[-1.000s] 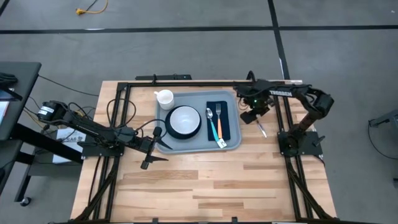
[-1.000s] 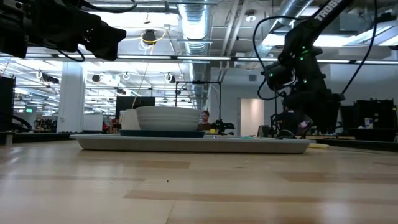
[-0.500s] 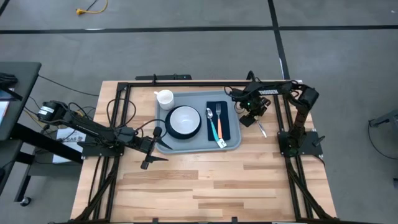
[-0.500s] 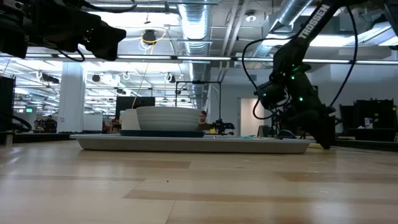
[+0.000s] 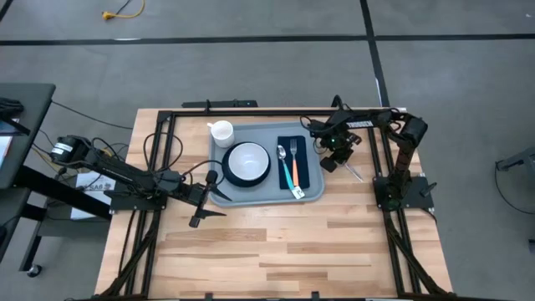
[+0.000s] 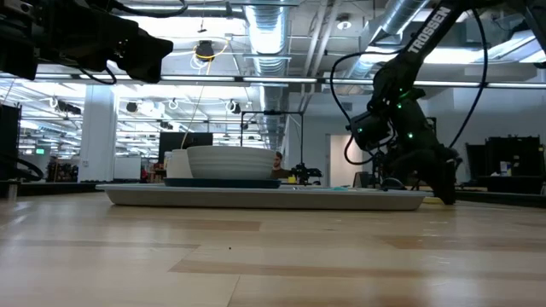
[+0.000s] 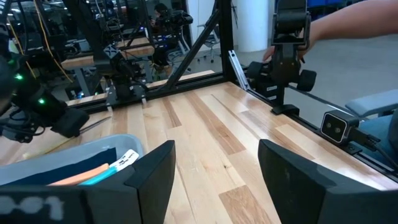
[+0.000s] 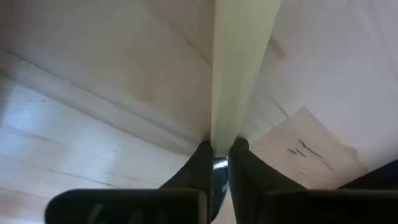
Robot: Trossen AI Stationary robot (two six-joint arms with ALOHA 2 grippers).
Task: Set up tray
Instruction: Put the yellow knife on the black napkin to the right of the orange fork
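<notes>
The grey-blue tray [image 5: 311, 191] lies mid-table, holding a white bowl on a dark plate [image 5: 248, 163] and a dark napkin [image 5: 302, 171] with a spoon and fork on it. A white cup [image 5: 221, 131] stands at the tray's far left corner. On the wood just right of the tray lies a knife [image 5: 354, 173] with a pale handle [image 8: 239, 62]. My right gripper [image 5: 333, 161] is down at the table, shut on it. My left gripper [image 5: 209, 186] hovers open at the tray's left edge, holding nothing. My right gripper pinches the knife between its two fingertips [image 8: 200, 163], at the end of the pale handle where a bit of metal [image 8: 219, 165] shows. The fingers slant down from above to table height [image 6: 444, 197]. The handle runs straight out ahead of them, close over the wood.
A black frame [image 5: 251, 113] runs along the table's far edge and down both sides beside the arm bases. The near half of the wooden table [image 5: 267, 251] is bare boards. A person's arm [image 7: 348, 22] shows beyond the table in the left wrist view.
My right gripper has come down from above the table until its fingertips are at the tabletop by the knife.
</notes>
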